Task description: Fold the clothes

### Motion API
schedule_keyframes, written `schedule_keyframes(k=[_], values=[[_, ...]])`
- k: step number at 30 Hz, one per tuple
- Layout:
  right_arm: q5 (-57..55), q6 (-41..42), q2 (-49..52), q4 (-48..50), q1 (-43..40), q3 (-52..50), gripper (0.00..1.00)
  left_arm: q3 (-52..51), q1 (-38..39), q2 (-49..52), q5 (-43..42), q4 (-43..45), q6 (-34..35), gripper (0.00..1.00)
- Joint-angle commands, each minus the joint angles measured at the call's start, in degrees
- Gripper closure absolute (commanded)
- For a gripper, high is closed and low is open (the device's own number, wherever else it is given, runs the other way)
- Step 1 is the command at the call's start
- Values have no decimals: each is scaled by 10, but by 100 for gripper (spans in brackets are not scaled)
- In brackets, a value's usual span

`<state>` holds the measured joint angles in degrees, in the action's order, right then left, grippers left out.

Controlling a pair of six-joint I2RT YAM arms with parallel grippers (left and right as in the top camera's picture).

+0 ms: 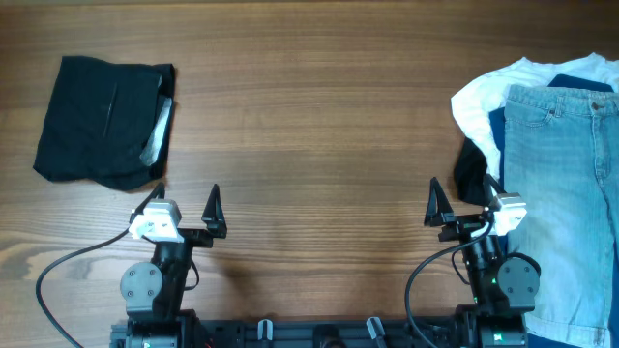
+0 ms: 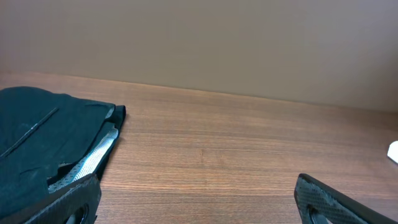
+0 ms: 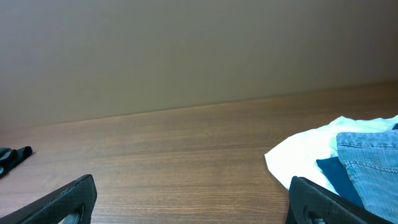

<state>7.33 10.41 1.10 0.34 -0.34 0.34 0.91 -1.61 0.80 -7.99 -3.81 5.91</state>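
Shorts (image 1: pixel 102 121), black and soft, lie folded into a rough rectangle at about 10 o'clock on the wooden counter (image 1: pixel 309 116). They are flat, and their right edge is turned so that the light grey speckled waistband (image 1: pixel 158 130) shows. The left wrist view catches the same edge, with the waistband (image 2: pixel 93 158) peeking out from under the black fabric of the shorts (image 2: pixel 43 143).

From the shorts' lower right corner, at about 5 o'clock and just beside it, the left gripper (image 1: pixel 186 193) hovers at the counter's 7 o'clock. Its jaws are spread wide and hold nothing, and bare wood shows between them in its own camera (image 2: pixel 199 208). A dark cable (image 1: pixel 68 266) loops off to its left.

At 5 o'clock above the counter hovers the right gripper (image 1: pixel 462 188), its jaws likewise released and empty (image 3: pixel 193 205). Its right finger sits over the edge of a small black bit of cloth (image 1: pixel 471 169).

From 2 to 4 o'clock lies a heap: a white shirt (image 1: pixel 484 92) underneath, with light blue jeans (image 1: pixel 566 164) spread on top. Dark blue fabric (image 3: pixel 336 171) shows between the two. This heap lies well apart from the shorts, whose far tip barely shows at the left edge of the right wrist view (image 3: pixel 12 158).
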Motion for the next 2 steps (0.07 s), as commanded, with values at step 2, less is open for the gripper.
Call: schedule_keyframes(k=[2], values=[[6,7,-5,3,-3,0,0,-6,3,-5,-1,2,6,0]])
